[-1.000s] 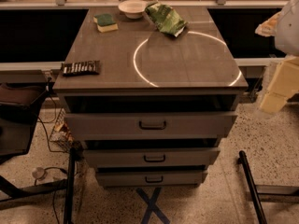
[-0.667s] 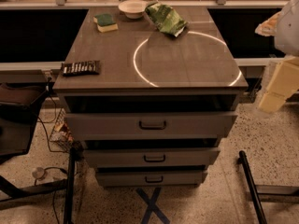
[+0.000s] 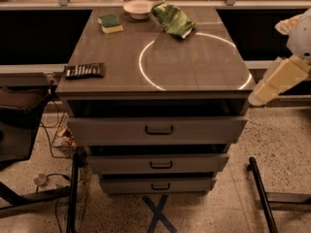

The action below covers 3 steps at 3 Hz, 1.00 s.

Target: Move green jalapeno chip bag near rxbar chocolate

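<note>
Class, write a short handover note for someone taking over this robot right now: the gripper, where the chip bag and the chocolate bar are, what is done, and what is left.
The gripper is in view. It shows at the right edge, beside the drawer cabinet, away from both items.
The green jalapeno chip bag lies at the back of the cabinet top, right of the white bowl, with nothing gripping it.
The rxbar chocolate lies flat at the top's front left edge.
Done: nothing yet; bag and bar are far apart.
Left: reach in, grasp the bag, carry it front left, set it beside the bar.
</note>
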Motion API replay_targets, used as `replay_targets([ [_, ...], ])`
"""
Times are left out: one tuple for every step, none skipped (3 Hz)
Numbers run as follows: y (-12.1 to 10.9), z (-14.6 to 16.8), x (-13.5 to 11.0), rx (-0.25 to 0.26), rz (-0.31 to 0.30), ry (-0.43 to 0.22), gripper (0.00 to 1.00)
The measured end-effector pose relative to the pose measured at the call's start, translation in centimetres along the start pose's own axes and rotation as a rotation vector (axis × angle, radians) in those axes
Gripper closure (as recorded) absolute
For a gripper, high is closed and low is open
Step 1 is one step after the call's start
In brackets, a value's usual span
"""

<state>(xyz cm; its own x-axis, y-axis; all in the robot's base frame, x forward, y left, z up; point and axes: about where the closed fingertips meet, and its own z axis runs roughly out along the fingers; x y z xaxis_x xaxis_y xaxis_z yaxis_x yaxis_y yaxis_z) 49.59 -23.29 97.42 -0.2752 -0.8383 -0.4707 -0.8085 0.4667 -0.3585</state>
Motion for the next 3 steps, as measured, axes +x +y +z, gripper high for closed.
replay_targets([
  [-4.1,2.4,-0.5,0.074,0.132,-0.152,0.0],
  [-8.7,4.8,-1.8,0.146,0.28,-0.321,0.0],
  [-13.9,6.1,-4.5,0.279,0.435,-0.437,0.0],
])
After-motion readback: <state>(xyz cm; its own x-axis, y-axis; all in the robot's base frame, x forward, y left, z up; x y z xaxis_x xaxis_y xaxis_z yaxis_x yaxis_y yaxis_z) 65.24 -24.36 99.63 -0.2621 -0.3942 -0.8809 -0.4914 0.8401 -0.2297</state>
